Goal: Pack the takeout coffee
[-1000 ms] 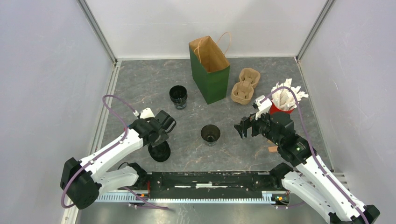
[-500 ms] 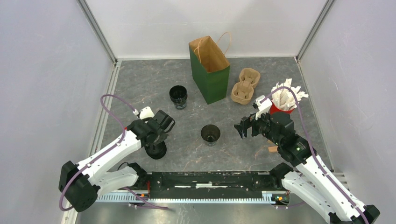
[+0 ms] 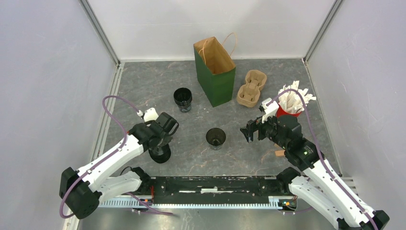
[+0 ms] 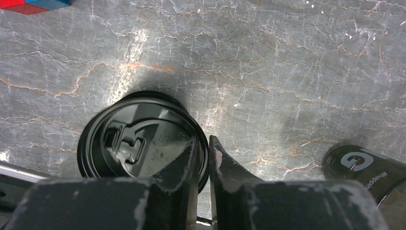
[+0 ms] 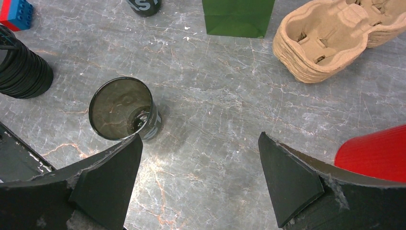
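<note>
A black plastic lid (image 4: pixel 136 136) tops a stack of lids (image 3: pixel 160 153) near the front left. My left gripper (image 4: pixel 205 143) is shut on that lid's right rim, one finger over the lid and one outside it; in the top view the left gripper (image 3: pixel 162 143) hangs right above the stack. An open black cup without a lid (image 3: pixel 215 138) stands at the table's middle and shows in the right wrist view (image 5: pixel 125 108). A second black cup (image 3: pixel 182 98) stands left of the green paper bag (image 3: pixel 215 72). My right gripper (image 3: pixel 249 132) is open and empty, right of the open cup.
A tan pulp carrier (image 3: pixel 251 87) sits right of the bag. A red cup of white packets (image 3: pixel 289 103) stands behind my right arm. A blue and red block (image 5: pixel 14 12) lies at the far left. The lid stack also shows in the right wrist view (image 5: pixel 21 67).
My left gripper has shifted slightly left and back over the lid stack, and the stack has moved a little with it. The right arm has not moved.
</note>
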You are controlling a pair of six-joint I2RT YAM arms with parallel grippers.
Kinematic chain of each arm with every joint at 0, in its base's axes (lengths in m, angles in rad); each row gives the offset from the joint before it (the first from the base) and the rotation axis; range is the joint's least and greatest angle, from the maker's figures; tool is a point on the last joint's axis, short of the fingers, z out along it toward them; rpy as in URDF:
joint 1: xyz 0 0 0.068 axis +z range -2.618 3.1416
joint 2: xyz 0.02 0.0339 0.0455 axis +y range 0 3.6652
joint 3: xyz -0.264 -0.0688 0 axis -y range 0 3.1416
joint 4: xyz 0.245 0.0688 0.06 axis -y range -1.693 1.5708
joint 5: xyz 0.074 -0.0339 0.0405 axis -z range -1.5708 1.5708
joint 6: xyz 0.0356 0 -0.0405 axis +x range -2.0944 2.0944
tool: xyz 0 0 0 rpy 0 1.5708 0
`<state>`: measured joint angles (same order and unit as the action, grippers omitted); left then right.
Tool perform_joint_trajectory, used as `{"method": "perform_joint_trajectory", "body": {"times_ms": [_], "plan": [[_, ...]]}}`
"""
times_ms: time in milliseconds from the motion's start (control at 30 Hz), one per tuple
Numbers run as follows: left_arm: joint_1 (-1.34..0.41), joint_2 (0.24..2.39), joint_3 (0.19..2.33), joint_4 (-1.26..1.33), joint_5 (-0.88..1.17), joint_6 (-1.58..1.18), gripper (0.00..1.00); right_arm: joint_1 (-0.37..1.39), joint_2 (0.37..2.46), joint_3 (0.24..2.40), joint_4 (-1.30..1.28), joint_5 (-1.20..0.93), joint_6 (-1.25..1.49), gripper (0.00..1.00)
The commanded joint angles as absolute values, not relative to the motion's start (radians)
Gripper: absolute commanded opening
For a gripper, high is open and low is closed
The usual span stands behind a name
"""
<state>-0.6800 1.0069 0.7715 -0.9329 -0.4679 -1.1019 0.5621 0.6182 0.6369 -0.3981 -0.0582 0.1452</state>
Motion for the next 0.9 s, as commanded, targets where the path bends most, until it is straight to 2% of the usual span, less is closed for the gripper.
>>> {"method": "perform_joint_trajectory", "body": {"times_ms": [0, 167, 633, 867], "plan": [[-0.675, 0.992, 0.809, -0.912, -0.48, -1.057, 0.16, 0.563, 0.614, 0.637, -0.386, -0.041, 0.149, 0.99], [-0.675, 0.985, 0.822, -0.914, -0.467, -1.038, 0.12, 0.564, 0.615, 0.638, -0.388, -0.042, 0.147, 0.98], [-0.675, 0.952, 0.908, -0.99, -0.456, -0.998, 0.12, 0.564, 0.622, 0.627, -0.368, -0.058, 0.149, 0.98], [-0.675, 0.856, 0.945, -0.93, -0.373, -0.949, 0.11, 0.564, 0.626, 0.604, -0.246, -0.132, 0.159, 0.98]]}}
